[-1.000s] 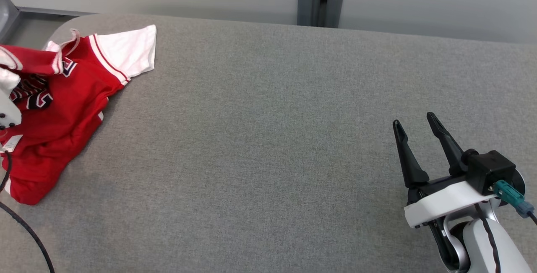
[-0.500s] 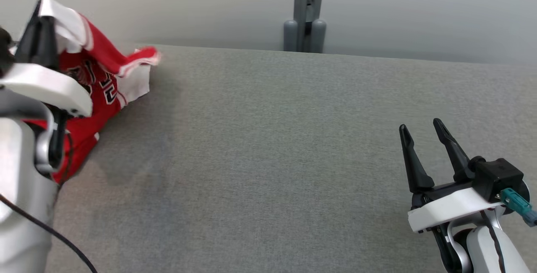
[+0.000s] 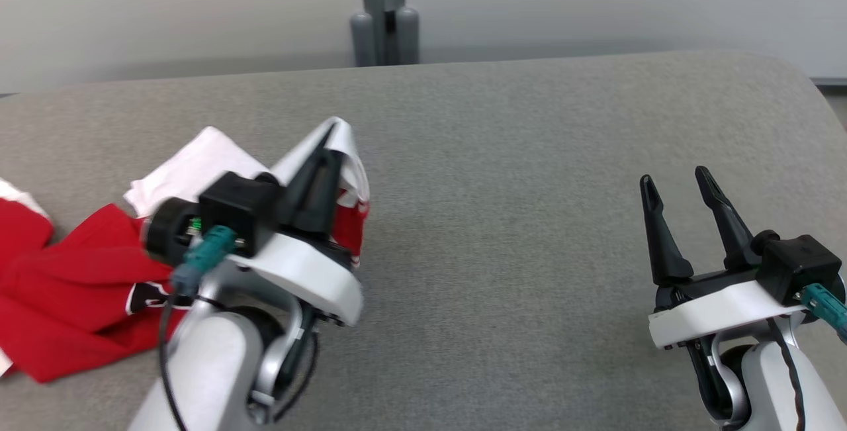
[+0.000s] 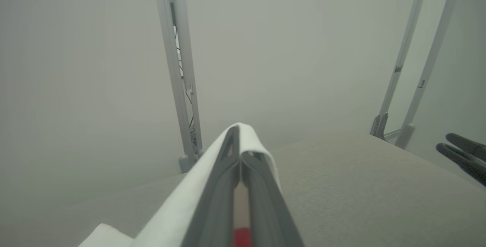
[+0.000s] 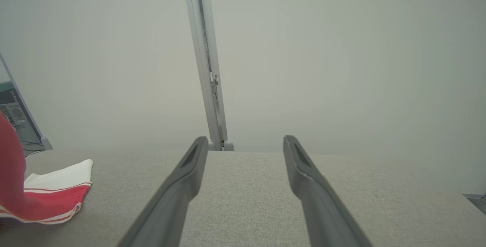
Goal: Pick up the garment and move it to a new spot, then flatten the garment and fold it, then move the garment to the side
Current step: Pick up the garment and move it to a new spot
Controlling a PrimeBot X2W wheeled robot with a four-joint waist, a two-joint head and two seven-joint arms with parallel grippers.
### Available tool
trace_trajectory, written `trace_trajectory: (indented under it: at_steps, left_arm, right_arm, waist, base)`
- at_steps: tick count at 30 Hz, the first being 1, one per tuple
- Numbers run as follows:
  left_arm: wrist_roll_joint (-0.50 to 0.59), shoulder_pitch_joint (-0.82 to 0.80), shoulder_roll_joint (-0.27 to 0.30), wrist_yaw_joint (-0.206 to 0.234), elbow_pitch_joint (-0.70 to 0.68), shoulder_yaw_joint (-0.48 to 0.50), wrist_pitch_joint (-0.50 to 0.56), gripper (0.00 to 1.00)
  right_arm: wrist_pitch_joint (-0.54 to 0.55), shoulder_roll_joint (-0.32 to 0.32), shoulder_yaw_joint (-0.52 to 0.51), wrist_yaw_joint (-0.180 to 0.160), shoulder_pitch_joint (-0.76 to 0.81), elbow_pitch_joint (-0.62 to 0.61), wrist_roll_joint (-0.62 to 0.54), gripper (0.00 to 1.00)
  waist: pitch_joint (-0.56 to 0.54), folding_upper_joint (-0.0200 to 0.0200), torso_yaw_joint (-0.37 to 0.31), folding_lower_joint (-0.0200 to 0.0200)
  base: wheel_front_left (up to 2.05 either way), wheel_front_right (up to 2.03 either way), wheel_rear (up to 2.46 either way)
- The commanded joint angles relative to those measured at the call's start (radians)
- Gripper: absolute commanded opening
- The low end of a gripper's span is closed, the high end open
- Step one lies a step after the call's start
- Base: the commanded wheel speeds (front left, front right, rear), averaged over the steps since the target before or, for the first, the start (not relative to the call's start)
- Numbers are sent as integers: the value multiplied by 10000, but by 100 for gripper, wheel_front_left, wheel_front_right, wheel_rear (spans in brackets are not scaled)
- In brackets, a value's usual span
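Note:
The garment (image 3: 73, 298) is a red jersey with white sleeves and striped trim. It trails across the left of the grey table (image 3: 503, 265). My left gripper (image 3: 329, 153) is shut on a white sleeve edge, which drapes over its fingertips above the table's middle left. In the left wrist view the white cloth (image 4: 182, 205) wraps the closed left gripper (image 4: 240, 140). My right gripper (image 3: 675, 183) hovers open and empty at the lower right, well apart from the garment. The right wrist view shows the right gripper (image 5: 246, 142) with its fingers spread and a garment (image 5: 53, 194) sleeve at far left.
A grey metal post (image 3: 384, 10) stands behind the table's far edge. The table's rounded far right corner (image 3: 804, 77) is in view. A second pair of slanted poles (image 4: 414, 65) shows in the left wrist view.
The camera has swung, shifting the whole view. My left gripper has carried the garment from the table's far left toward its middle. The right gripper stays open.

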Motion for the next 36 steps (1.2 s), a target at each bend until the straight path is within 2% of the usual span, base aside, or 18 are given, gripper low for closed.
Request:
trace_trajectory:
  at_steps: [1,10,14,18,21,23,24,25,31,36]
  left_arm:
    - [-91,-141,-246,-208,216,-324,-31,0]
    - [-101,-1561,-1011,-915,1475,-1488,-378,0]
    - [-16,-2372,-1231,-1053,2069,-2015,-553,0]
    - [-212,-2699,-1303,-1229,2631,-2923,-609,0]
    - [-586,-2787,-1356,-1291,3408,-3989,-641,0]
    - [-793,-2784,-1349,-1259,3748,-4537,-729,45]
    - [-906,-2783,-1350,-1221,3903,-4784,-781,83]
    - [-974,-2799,-1344,-1198,4060,-5036,-842,100]
    - [-1383,-2672,-1342,-1250,4599,-6202,-1242,100]
    - [-1519,-2347,-1118,-1101,4833,-6068,-1854,100]
  right_arm:
    - [-14,-32,-1,23,-121,-36,-39,100]
    - [-26,-8,56,23,-366,-116,-106,100]
    - [-75,25,-27,23,-384,-151,-74,100]
    - [-85,59,-113,23,-206,-150,-30,100]
    - [-156,83,-110,23,-193,-80,16,100]
    - [-194,93,-87,23,-206,-22,41,100]
    - [-204,91,-115,23,-215,14,39,100]
    - [-212,92,-128,23,-224,51,32,100]
    - [-299,95,-260,23,-279,237,46,100]
    - [-315,93,-515,23,-236,300,-6,100]
  waist:
    - [393,0,-571,0]
    - [757,0,-1758,0]
    - [1002,0,-2208,0]
    - [1253,0,-2415,0]
    - [1413,0,-2422,0]
    - [1434,0,-2352,0]
    - [1433,0,-2289,0]
    - [1417,0,-2216,0]
    - [1234,0,-1636,0]
    - [979,0,-1092,0]
  base:
    - [0,0,0]
    - [0,0,0]
    - [0,0,0]
    - [0,0,0]
    - [0,0,0]
    - [0,0,0]
    - [0,0,0]
    - [0,0,0]
    - [0,0,0]
    - [0,0,0]
